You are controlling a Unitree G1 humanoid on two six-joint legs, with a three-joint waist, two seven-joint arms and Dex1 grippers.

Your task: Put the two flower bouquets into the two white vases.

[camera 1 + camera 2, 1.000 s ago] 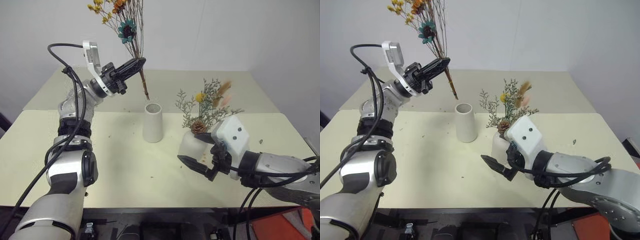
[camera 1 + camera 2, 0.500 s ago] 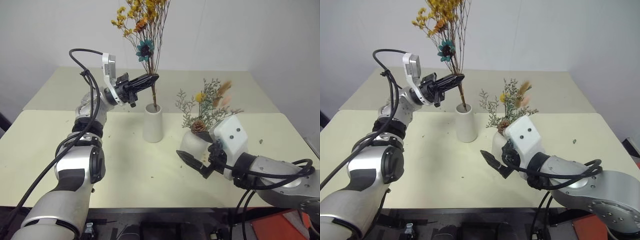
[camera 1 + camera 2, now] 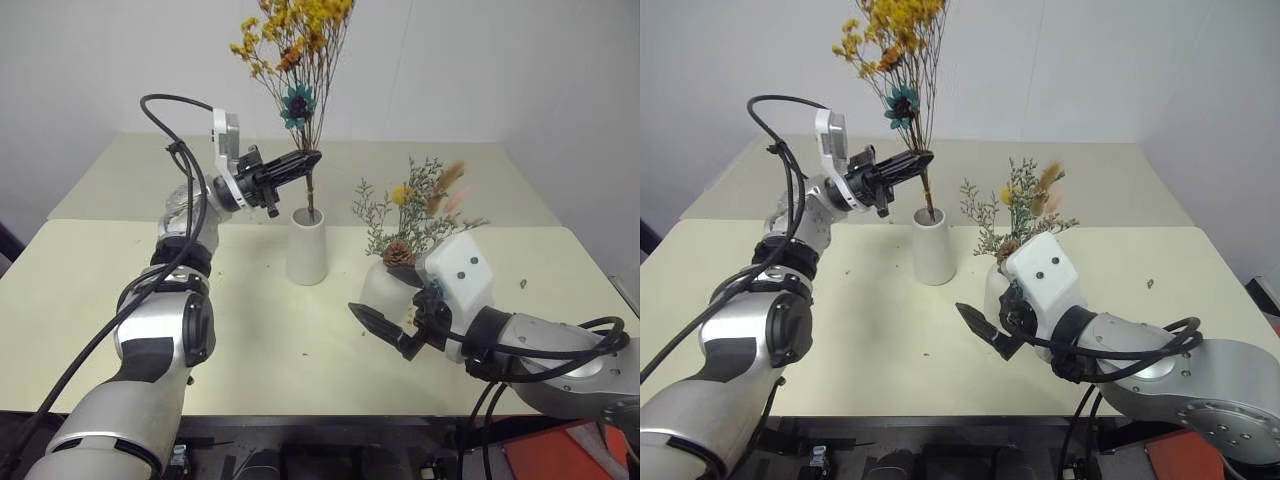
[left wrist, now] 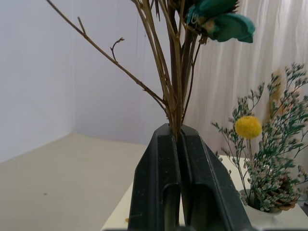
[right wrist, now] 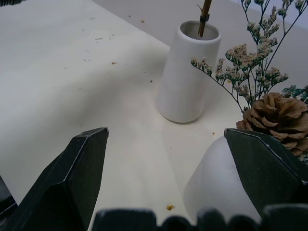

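Yellow-orange bouquet (image 3: 296, 60), centre frame: stems just entering tall white vase (image 3: 306, 245).
Left hand (image 3: 300, 165) clenched mid-stem; likely light, brittle, sheds. Right hand (image 3: 385, 332) released beside filled squat vase (image 3: 382, 288).

We see two pale cream tables, the near table (image 3: 250, 340) set edge to edge with the far table (image 3: 400, 165) behind it. Beyond the far table rises a plain white wall (image 3: 520, 70). Small dark crumbs (image 3: 522, 284) dot the near table's top.
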